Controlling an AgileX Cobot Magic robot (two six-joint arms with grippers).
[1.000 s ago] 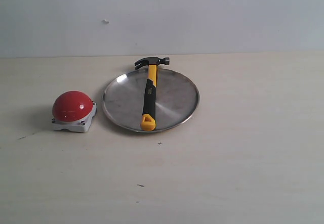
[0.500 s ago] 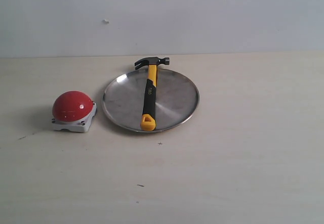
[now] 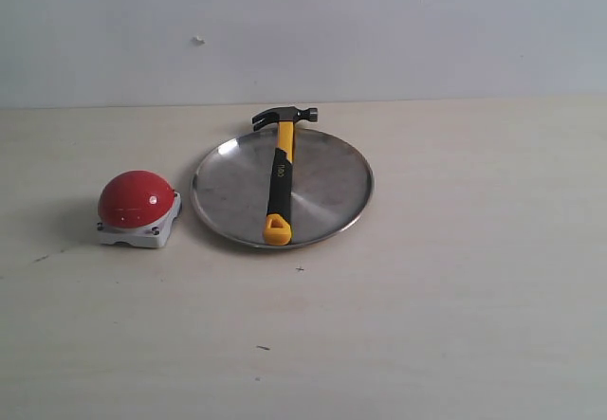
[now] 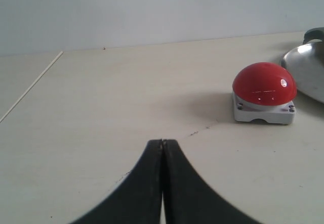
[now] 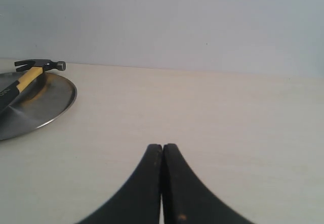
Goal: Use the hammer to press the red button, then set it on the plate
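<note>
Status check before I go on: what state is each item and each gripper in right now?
hammer: lying along the plate, head at the far rim, not gripped.
plate: flat on the table, carrying the hammer.
red button: beside the plate, apart from it, nothing touching it.
left gripper: shut, empty, short of the button.
right gripper: shut, empty, clear of the plate.

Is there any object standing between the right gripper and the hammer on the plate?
Nothing visible does. Only table surface shows between the shut right gripper and the hammer, which lies across the plate.
</note>
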